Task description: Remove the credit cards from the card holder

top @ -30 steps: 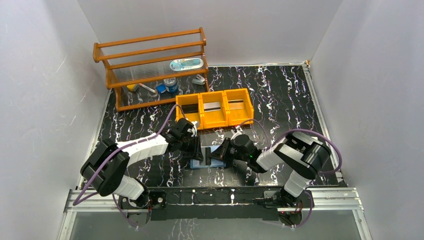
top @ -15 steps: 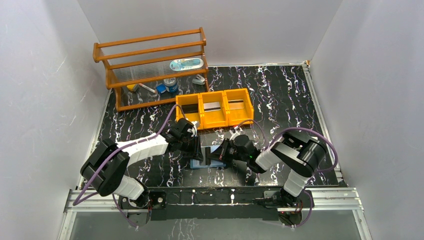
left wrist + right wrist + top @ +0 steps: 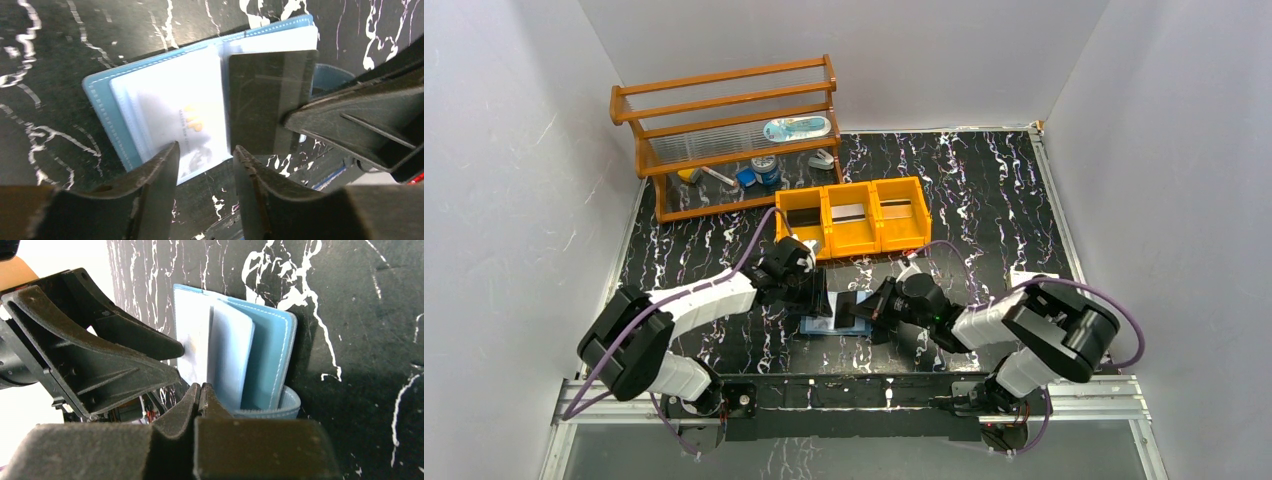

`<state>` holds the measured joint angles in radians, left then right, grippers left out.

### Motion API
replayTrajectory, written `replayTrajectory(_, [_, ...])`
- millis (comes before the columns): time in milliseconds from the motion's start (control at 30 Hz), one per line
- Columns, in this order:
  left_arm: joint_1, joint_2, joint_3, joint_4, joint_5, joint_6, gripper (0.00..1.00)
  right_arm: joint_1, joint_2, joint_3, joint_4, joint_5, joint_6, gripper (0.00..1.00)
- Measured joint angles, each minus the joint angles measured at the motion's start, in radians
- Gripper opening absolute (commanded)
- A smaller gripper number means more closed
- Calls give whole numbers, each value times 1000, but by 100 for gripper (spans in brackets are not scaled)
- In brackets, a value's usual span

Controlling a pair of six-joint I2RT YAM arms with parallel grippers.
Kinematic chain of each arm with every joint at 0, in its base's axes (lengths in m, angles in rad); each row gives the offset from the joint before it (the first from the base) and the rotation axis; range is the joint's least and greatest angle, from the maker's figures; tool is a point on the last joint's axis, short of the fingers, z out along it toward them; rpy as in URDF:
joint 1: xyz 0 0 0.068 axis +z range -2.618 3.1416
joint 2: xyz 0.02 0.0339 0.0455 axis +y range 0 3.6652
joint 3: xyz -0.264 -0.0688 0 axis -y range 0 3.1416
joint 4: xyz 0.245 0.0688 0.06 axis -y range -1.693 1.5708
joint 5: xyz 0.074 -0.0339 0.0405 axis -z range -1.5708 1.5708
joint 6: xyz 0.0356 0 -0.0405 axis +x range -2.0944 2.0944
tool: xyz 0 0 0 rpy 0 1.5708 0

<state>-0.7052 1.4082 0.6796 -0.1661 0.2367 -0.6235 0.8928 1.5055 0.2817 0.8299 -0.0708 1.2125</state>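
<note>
Now the right end effector has pinched shut on the dark card, which lies over the right page of the open card holder on the table. Meanwhile the left end effector has spread its fingers and hangs empty above the left page. The card looks nearly free, so it can probably be drawn away.

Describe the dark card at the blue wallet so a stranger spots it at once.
In front of the orange three-bin tray lies the open light blue card holder. Over its half nearer the right gripper sits the dark grey card, pinched by that gripper; it is the only dark, opaque sheet among clear pockets.
</note>
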Motion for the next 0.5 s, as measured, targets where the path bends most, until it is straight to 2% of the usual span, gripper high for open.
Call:
replayTrajectory(200, [0, -123, -8, -29, -44, -16, 63, 0, -142, -29, -50, 40, -27, 0])
replayTrajectory(400, [0, -210, -7, -30, -56, -26, 68, 0, -278, -51, -97, 74, -66, 0])
replayTrajectory(500, [39, -230, 0, -37, -19, -35, 70, 0, -326, -66, -103, 85, -77, 0])
